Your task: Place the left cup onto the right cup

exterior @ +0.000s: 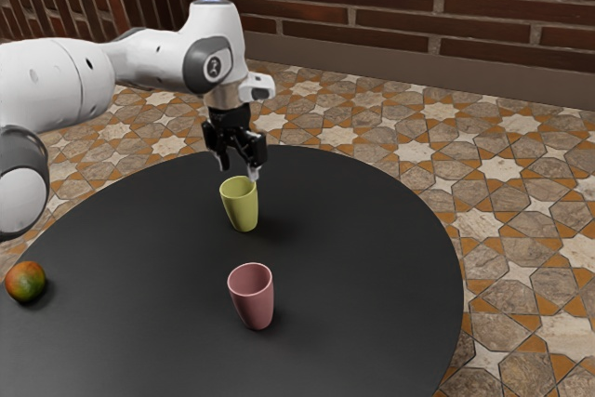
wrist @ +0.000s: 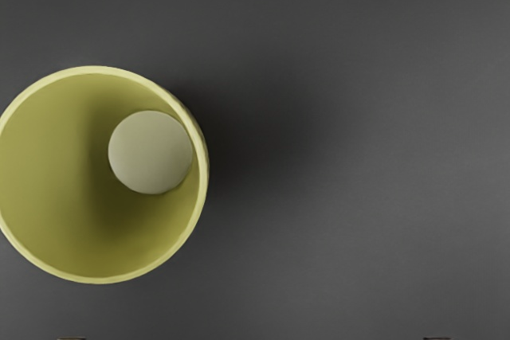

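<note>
Our claw hangs fingers-down just above the yellow cup, its fingers spread apart and gripping nothing. Our arm reaches in from the exterior view's left, the wrist bent straight down over that cup. In the wrist view we look into the yellow cup, upright on the black counter. The pink cup stands upright near the yellow cup, on its camera side. A red-green fruit lies well apart from the yellow cup.
</note>
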Tool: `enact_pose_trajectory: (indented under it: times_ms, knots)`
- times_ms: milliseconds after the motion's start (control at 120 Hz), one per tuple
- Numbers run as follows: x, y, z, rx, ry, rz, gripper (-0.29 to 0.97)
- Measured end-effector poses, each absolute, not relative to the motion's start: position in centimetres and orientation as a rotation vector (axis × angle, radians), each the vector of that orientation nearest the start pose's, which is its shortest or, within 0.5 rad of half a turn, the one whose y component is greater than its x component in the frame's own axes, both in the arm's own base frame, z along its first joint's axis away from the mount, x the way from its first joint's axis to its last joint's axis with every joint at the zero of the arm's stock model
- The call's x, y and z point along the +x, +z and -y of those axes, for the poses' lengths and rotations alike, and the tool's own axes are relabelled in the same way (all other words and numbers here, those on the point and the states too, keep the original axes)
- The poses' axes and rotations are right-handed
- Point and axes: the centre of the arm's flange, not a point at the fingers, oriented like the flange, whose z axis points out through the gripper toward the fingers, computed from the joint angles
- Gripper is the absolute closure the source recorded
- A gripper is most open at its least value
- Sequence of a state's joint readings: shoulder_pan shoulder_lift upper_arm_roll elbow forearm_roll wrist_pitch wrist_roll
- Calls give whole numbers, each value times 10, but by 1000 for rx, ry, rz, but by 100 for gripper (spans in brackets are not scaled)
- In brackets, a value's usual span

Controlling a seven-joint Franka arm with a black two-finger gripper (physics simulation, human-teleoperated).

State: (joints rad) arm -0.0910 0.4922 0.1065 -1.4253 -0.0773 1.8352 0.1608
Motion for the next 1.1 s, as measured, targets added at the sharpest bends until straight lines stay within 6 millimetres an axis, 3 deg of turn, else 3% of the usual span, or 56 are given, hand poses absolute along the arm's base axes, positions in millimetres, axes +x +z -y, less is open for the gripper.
enact_pose_trajectory:
  times_ms: [417,1100]
  knots:
    - [714,357,-1,-3194,130,-230,19]
    - [731,311,-10,-3208,120,-288,20]
